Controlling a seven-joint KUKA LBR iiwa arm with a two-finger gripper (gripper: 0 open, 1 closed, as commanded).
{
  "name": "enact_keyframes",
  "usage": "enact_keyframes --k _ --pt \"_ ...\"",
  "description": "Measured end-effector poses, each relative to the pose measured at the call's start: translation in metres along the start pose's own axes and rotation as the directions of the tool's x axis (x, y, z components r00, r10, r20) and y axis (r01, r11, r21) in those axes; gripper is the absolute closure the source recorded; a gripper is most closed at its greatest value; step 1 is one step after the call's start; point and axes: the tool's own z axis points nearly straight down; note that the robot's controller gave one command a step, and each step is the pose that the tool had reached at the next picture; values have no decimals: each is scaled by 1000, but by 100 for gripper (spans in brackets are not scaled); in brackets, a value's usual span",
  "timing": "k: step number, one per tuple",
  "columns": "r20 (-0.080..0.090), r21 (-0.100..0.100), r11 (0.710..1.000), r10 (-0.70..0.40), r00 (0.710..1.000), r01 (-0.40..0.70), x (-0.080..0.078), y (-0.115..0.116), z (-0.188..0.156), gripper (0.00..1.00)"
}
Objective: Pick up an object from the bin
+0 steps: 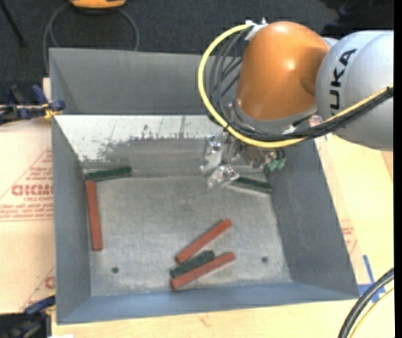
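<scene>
grey metal bin (74,210) from above. jaws low near the far right corner, just beside a dark green stick (251,184) lying flat, probably lined up to grip it; apart or together, cannot tell. red and green sticks (204,239) elsewhere, close together in two groups.

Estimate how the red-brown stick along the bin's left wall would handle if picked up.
The red-brown stick looks straight, so probably stiff; its flat look suggests it would slide, not roll. Slim, so likely light. It lies close to the left wall, so grasping across it may be cramped.
</scene>
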Motion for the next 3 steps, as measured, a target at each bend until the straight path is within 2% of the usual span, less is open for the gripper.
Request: enact_keyframes --k 1,2,3 --pt "-4 -3 1000 0 1000 0 1 1 2 100" --pt "-11 -2 964 265 964 -265 0 9 83 0" --pt "-4 -2 964 266 964 -266 -1 8 80 0"
